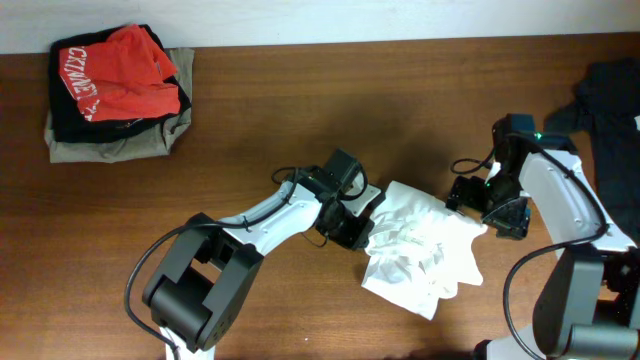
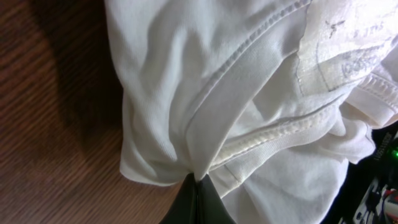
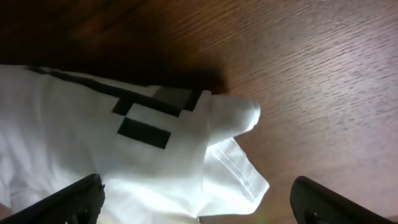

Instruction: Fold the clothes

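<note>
The white T-shirt (image 1: 425, 250) is lying in a crumpled heap on the wooden table (image 1: 300, 120), a little right of the middle and toward the near edge. It is bunched up in ridges, with nothing folded flat.

The left gripper (image 1: 347, 222) is sitting at the heap's left edge. In the left wrist view its dark fingers (image 2: 183, 211) are pressing together with no gap, pinching a fold of the thin white cloth where it gathers to a point. A stitched hem (image 2: 273, 134) is running across the fabric just above that pinch.

The right gripper (image 1: 492, 208) is hanging over the shirt's far-right edge. Its fingers (image 3: 74, 199) are standing wide apart and gripping nothing. In the right wrist view a loose corner of the shirt is lying on the wood below the gap between them. I cannot tell whether either finger is touching the cloth.

At the far left of the table a red garment (image 1: 125, 70) with white lettering is resting on a black one (image 1: 62, 112), with an olive-grey piece (image 1: 110, 148) underneath. Another dark garment (image 1: 610, 90) is lying at the far right, well apart from the shirt.
</note>
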You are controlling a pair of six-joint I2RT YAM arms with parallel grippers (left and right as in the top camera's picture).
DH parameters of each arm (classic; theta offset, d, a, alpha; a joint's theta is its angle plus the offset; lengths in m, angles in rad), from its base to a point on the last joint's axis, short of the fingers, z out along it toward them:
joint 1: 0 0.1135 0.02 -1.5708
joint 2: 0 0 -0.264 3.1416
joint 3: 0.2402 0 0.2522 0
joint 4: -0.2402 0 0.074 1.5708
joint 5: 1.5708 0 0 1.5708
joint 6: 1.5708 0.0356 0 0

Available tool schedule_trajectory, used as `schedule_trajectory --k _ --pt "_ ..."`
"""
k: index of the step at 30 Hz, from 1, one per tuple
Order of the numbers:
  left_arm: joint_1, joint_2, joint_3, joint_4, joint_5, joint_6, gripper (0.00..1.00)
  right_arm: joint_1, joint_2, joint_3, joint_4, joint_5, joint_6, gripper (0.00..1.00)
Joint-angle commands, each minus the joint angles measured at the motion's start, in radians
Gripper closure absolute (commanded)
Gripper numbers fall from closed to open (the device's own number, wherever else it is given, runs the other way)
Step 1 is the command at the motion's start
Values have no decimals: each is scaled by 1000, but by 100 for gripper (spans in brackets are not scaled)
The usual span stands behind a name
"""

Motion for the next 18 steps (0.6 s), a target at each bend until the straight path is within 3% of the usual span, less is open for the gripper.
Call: schedule_trajectory --k 1,6,14,18 --pt "-5 -5 61 -67 7 20 100 0 -16 -23 13 -9 0 1" --pt "-5 -124 188 -231 -102 43 99 0 -2 -55 55 -9 0 0" --pt "-5 -290 210 -441 -106 42 99 0 -1 -140 144 -9 1 0" --pt "-14 -294 209 -549 -106 42 99 0 -1 -140 166 -18 11 1"
